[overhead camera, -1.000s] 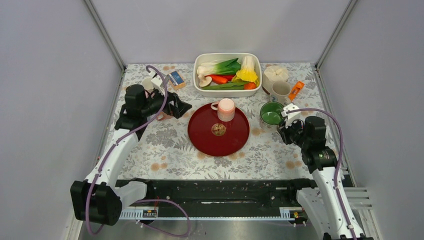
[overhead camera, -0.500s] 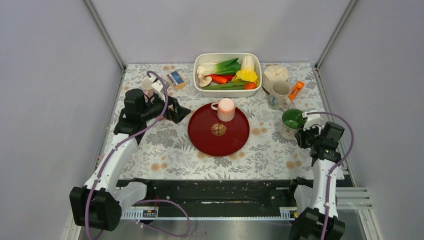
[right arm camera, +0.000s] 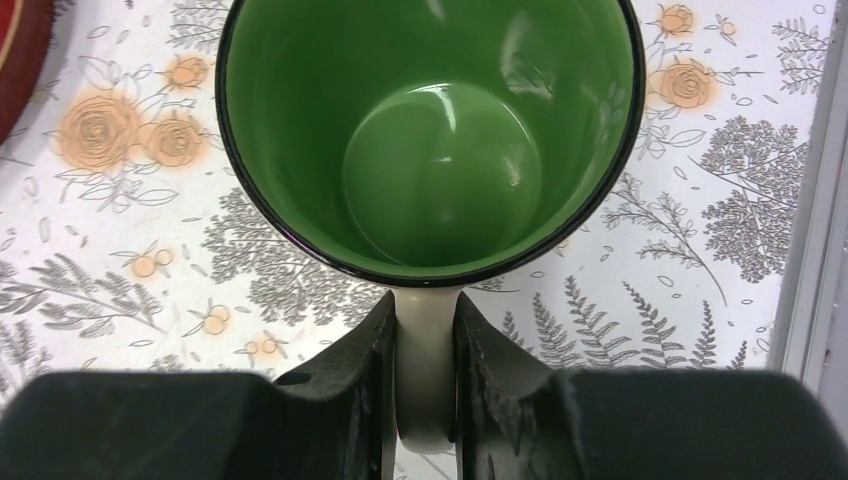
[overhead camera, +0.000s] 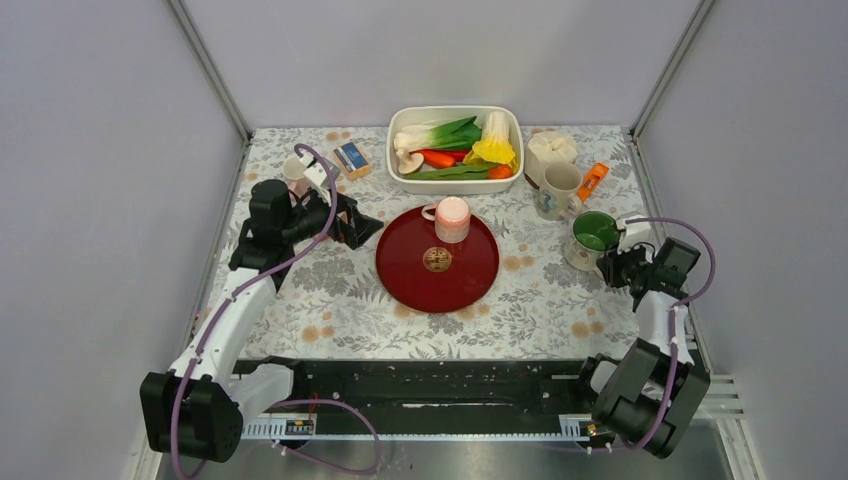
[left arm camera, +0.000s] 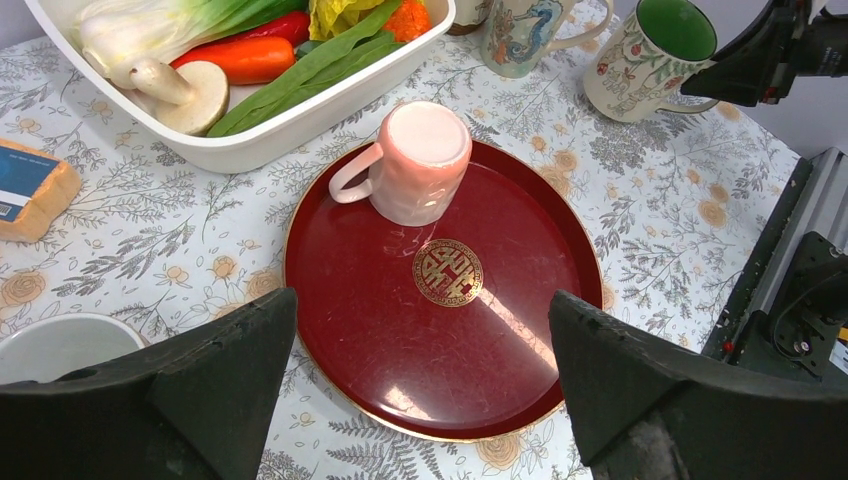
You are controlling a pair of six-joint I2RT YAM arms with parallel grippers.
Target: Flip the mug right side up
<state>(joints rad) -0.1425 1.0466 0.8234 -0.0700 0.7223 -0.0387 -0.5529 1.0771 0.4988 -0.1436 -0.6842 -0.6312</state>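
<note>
Floral table [overhead camera: 340,300], green mug [overhead camera: 592,238] near right edge

Left wrist view: the top edge cuts off the white dish [left arm camera: 300,128], the seahorse mug [left arm camera: 515,40] and part of the rim of the green mug [left arm camera: 630,85]; the right jaws cover part of that mug's handle. The left edge cuts off the orange packet [left arm camera: 30,190] and the white bowl [left arm camera: 60,350]. The left jaws hide parts of the bowl and of the rim of the red tray [left arm camera: 380,330]. The pink mug [left arm camera: 415,160] stands mouth down; its interior is hidden. Right wrist view: the top edge clips the green mug rim; the handle's lower end is hidden between the right jaws
</note>
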